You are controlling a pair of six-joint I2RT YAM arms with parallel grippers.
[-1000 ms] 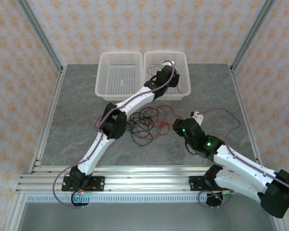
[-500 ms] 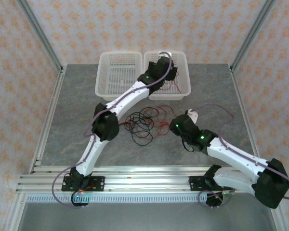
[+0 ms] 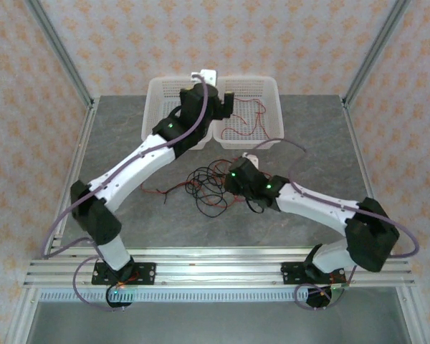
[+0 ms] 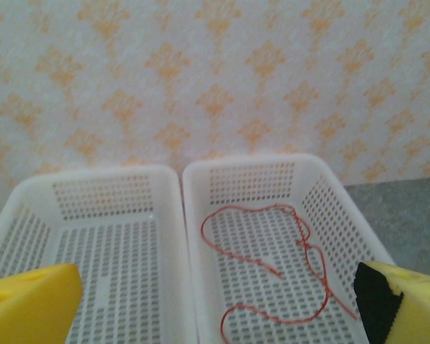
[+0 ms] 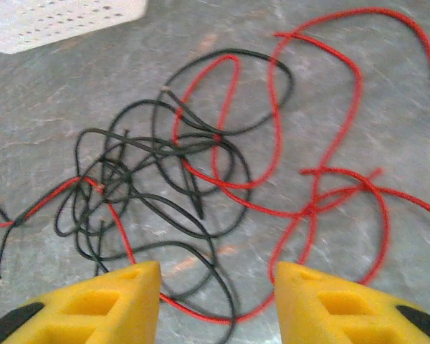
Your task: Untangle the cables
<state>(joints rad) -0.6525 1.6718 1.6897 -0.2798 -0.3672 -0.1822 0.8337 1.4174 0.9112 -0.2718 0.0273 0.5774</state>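
Grey tabletop [image 3: 129, 143] under tangled red-and-black cables [image 5: 198, 166]

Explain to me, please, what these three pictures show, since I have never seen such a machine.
Two robot arms are bolted at the near edge of a table. The overhead picture looks down on both; the other two come from wrist cameras, yellow fingers at the bottom. The left gripper hangs open over two white baskets; a red cable lies in the right one. The right gripper hangs open over tangled red and black cables on the table. Neither holds anything.
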